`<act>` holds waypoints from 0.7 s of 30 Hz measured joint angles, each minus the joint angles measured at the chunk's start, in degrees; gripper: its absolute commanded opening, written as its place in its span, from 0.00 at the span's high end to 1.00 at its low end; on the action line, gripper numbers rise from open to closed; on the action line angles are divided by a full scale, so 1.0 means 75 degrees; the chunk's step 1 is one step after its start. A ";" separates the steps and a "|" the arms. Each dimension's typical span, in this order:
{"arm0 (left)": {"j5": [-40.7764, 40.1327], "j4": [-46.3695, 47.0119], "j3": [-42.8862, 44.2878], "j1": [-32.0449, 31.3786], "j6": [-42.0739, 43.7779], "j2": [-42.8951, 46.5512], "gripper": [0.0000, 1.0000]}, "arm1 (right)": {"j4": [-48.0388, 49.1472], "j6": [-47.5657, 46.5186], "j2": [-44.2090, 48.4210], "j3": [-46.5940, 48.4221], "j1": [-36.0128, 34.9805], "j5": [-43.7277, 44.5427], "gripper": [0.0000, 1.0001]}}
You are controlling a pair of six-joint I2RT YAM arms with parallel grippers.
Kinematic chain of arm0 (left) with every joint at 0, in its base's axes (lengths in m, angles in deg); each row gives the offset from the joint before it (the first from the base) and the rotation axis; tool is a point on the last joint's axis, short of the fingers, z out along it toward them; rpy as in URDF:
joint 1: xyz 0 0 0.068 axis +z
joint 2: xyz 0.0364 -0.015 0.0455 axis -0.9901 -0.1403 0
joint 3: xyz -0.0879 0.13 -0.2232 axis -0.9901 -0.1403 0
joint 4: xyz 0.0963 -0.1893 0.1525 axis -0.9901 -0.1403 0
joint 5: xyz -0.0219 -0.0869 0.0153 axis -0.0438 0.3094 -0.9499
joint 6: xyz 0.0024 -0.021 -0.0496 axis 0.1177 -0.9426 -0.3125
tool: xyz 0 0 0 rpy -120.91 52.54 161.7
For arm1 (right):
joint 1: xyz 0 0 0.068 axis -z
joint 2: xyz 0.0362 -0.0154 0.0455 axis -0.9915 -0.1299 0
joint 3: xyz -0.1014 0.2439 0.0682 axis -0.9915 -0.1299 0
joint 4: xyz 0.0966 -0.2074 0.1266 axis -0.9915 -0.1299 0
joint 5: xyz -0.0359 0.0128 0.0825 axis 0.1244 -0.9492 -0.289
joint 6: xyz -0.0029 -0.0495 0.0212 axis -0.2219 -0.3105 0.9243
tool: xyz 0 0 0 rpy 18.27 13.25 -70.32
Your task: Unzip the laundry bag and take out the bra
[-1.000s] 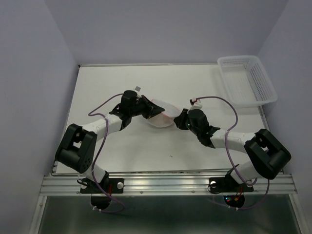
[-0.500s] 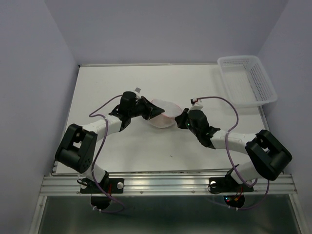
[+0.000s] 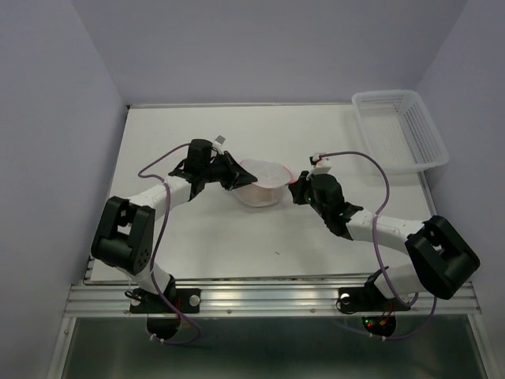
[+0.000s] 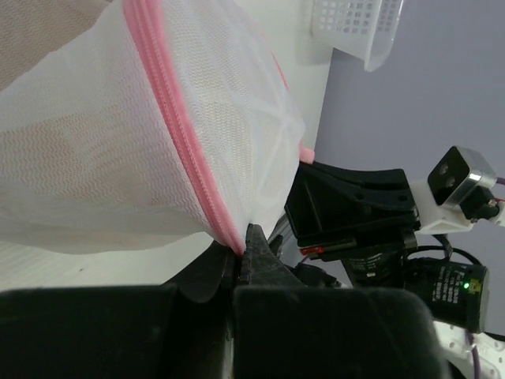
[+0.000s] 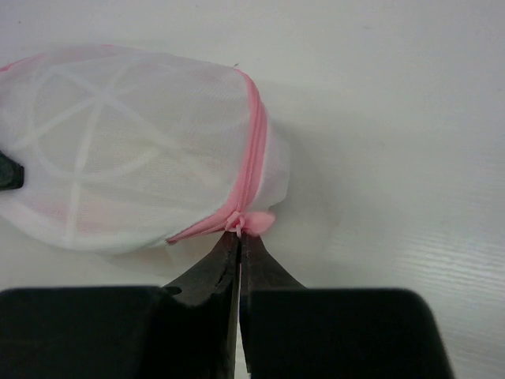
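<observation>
The left gripper (image 3: 233,175) is clenched on the pink zipper rim at the 9 o'clock edge of the laundry bag (image 3: 262,182). The right gripper (image 3: 297,189) pinches the pink zipper tab (image 5: 254,222) at its 3 o'clock edge. The bag lies mid-table (image 3: 316,134), and the bra (image 4: 71,150) shows as a beige tint through the mesh. A white basket (image 3: 398,130) sits at 2 o'clock, well apart.

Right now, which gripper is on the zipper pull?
The right gripper: its shut tips meet the small pull at the zipper's end on the laundry bag. The left gripper only pinches the bag's opposite edge.
</observation>
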 measured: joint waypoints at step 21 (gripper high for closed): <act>0.0487 -0.1725 0.1422 0.0530 0.2119 -0.1058 0.01 | -0.0475 -0.1612 -0.0251 0.0323 0.1478 -0.2856 0.99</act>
